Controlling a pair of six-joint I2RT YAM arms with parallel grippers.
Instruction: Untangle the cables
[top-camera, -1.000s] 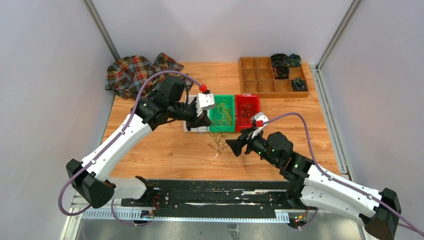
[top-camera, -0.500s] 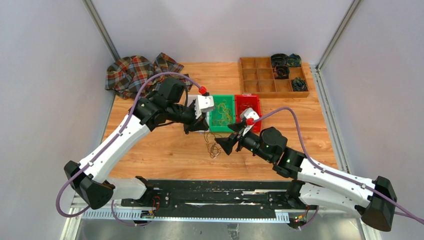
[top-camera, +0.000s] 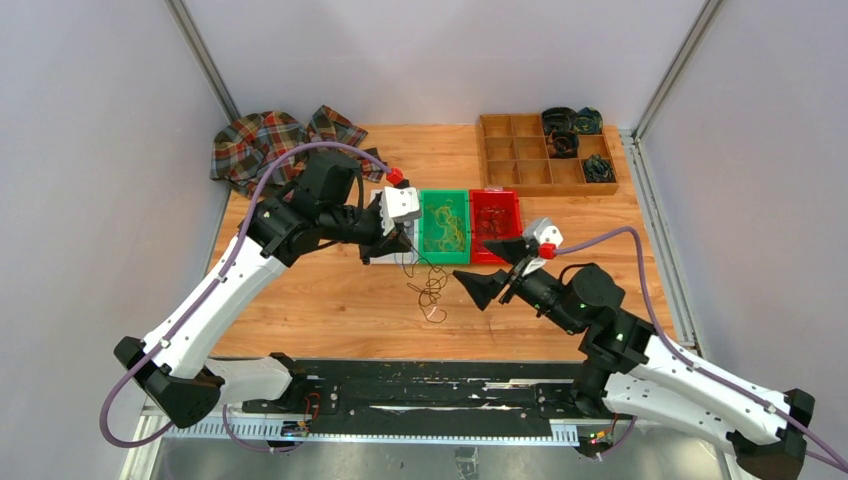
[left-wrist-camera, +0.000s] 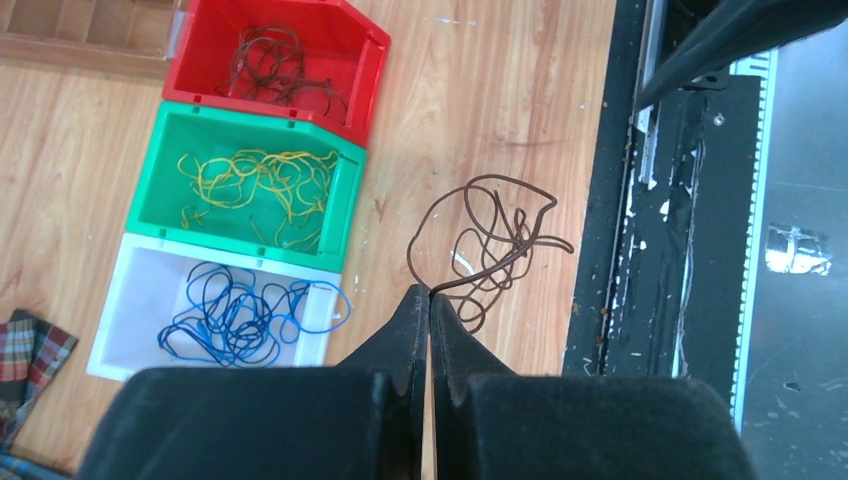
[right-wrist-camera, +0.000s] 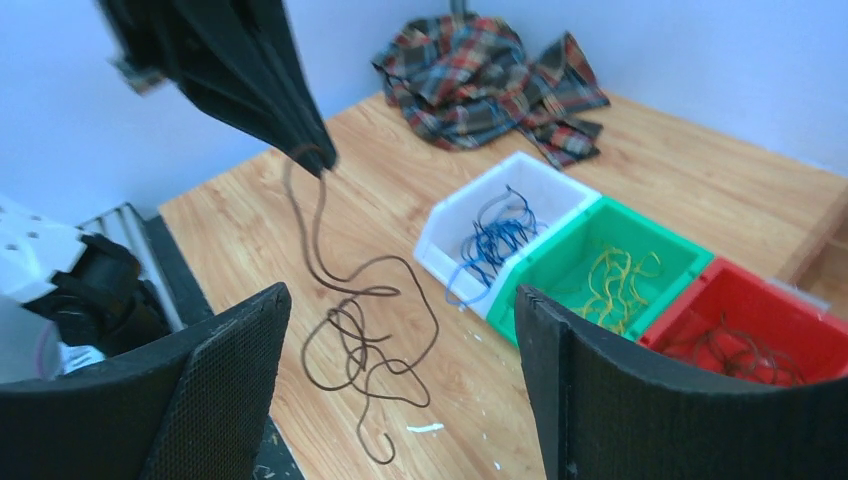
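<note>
Left pincer (left-wrist-camera: 430, 298): black tapered fingers pressed flat together, nipping the brown cable partway along at their very tips.
Brown cable (left-wrist-camera: 490, 240): thin dark-brown wire in loose, springy loops. It hangs from the left pincer's tips, and its lower scribble seems to rest on the bench, between the two pincers.
Right pincer (right-wrist-camera: 400, 298): jaws spread wide with nothing between them. The broad black pads (right-wrist-camera: 215, 400) have a fine grid texture. The cable's loops lie just ahead of the gap, apart from both pads.
Bench (top-camera: 330, 300): smooth, light wood-grain top with a few white flecks near the cable.
White bin (left-wrist-camera: 120, 300): glossy plastic, open-fronted, just beside the left pincer. It holds tangled blue wires (left-wrist-camera: 230, 320), with one loop spilling over the front lip.
Green bin (left-wrist-camera: 345, 210): same shape, touching the white bin and the red one. It holds thin yellow wires (left-wrist-camera: 260, 185).
Red bin (left-wrist-camera: 365, 70): the bin farthest from the left pincer, holding dark-brown wires (left-wrist-camera: 275, 70).
Wooden tray (top-camera: 520, 150): a gridded tray well beyond the right pincer, with dark coiled bundles (top-camera: 565, 130) in the compartments at its farthest end.
Plaid cloth (top-camera: 265, 145): crumpled fabric well behind the left pincer.
</note>
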